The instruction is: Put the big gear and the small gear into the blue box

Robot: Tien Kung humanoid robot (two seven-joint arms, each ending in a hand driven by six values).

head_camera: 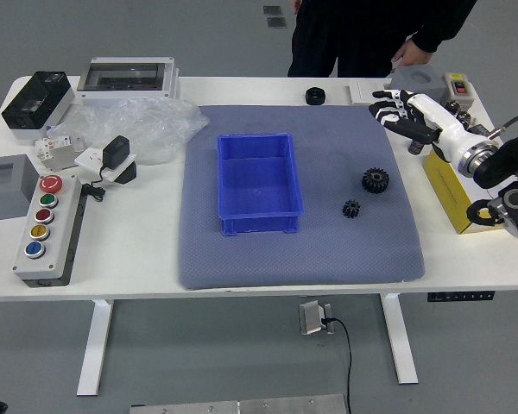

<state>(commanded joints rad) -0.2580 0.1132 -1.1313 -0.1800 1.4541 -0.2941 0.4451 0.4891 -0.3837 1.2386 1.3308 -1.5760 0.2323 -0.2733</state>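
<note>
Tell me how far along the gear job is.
Nothing looks done: the blue box is empty. The right hand hovers, fingers open, holding nothing. Left to place: the big gear and the small gear, both on the mat right of the box.

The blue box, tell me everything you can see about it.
The blue box is rectangular and open-topped, plain blue throughout, seemingly plastic, with raised walls and two foot-like blocks at its near corners. It sits upright and empty on the gray-blue mat, to the left of the big gear and small gear. Only the mat touches it.
</note>
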